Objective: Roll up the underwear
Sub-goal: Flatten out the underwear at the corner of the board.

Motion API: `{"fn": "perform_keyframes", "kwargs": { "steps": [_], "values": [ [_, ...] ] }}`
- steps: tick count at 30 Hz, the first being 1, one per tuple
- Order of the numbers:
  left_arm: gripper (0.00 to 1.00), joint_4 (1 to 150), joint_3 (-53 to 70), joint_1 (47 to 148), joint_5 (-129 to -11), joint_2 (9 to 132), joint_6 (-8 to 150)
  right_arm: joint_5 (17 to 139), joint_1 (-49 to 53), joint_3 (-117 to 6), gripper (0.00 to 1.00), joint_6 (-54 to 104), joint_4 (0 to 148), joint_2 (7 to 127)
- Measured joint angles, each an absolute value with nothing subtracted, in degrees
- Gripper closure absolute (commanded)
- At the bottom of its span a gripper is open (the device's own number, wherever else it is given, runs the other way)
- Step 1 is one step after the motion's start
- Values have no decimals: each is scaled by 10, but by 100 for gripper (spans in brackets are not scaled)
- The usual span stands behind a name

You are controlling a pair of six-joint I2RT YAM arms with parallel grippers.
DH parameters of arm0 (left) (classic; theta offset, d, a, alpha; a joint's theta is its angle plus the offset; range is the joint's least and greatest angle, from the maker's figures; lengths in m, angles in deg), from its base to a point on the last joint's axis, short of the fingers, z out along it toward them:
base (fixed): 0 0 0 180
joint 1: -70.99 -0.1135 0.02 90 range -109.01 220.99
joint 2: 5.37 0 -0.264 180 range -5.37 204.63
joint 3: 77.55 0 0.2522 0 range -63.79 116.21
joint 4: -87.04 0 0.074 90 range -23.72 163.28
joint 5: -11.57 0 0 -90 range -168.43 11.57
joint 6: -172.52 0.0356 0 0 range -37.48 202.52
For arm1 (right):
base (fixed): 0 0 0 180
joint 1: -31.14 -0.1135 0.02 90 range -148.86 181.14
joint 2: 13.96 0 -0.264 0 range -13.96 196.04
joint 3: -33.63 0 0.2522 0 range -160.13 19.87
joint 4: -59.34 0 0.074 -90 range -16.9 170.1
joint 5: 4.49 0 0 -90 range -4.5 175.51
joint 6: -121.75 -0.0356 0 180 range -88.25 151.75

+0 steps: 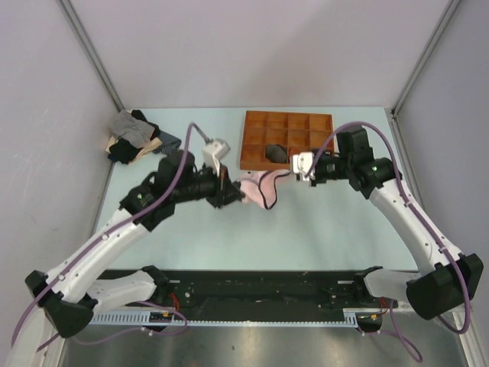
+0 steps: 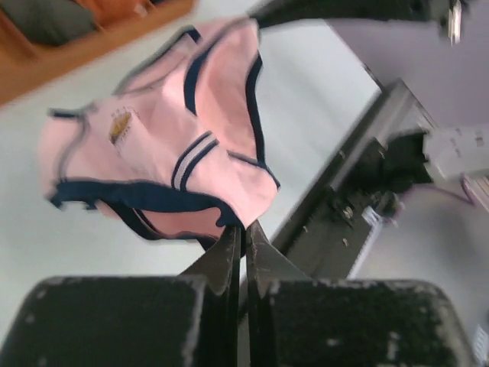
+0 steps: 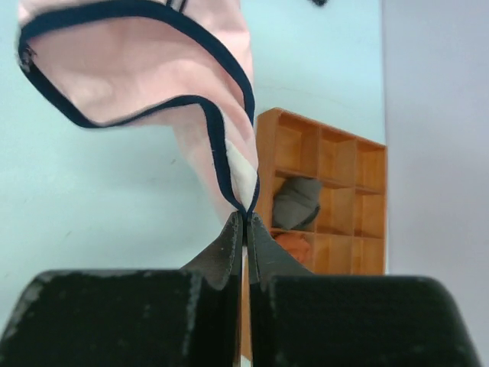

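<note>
The pink underwear (image 1: pixel 257 188) hangs above the surface (image 1: pixel 328 229), just before the wooden compartment tray (image 1: pixel 246 141) near the far edge, its long axis left to right and sagging mid-span. The left pincer (image 2: pixel 244 233) and right pincer (image 3: pixel 246 220) each pinch one end (jaws pressed on the navy edging). Rolling has not begun, I judge; next it needs laying flat.

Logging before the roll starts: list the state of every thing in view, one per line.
underwear: unrolled, slack, pinched at two edges.
left fingers: shut on the underwear's navy edging.
right fingers: shut on its navy edging too.
wooden compartment tray: mostly empty.
grey bundle: rolled, inside a tray compartment.
orange bundle: inside the adjacent compartment.
garment pile: heaped, unrolled.
</note>
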State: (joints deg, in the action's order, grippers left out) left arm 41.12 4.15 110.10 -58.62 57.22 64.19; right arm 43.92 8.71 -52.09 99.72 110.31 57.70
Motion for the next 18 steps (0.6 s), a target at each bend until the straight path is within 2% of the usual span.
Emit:
{"fn": "perform_keyframes", "kwargs": {
  "steps": [1,3,4,6,7,9,10,12,15,18],
  "values": [
    [94,437,-3,1110,-572,549,634,429,94,-500,98,1018,1114,567],
    [84,463,-92,1135,-540,532,614,428,103,-433,97,1075,1151,550],
    [75,499,-146,1152,-529,537,598,432,104,-399,94,1095,1170,549],
    [67,556,-256,1198,-507,586,559,453,104,-303,84,1141,1196,564],
    [56,588,-302,1224,-497,631,537,468,104,-261,82,1157,1211,577],
    [46,620,-363,1269,-481,706,497,498,110,-204,78,1176,1239,593],
    [36,637,-373,1284,-451,719,470,507,117,-190,72,1184,1255,594],
    [32,660,-360,1298,-448,708,463,512,147,-184,65,1199,1288,586],
    [29,631,-325,1297,-460,675,475,511,187,-203,62,1204,1307,558],
    [26,588,-281,1237,-475,614,503,493,191,-236,61,1183,1308,551]
  ]
}}
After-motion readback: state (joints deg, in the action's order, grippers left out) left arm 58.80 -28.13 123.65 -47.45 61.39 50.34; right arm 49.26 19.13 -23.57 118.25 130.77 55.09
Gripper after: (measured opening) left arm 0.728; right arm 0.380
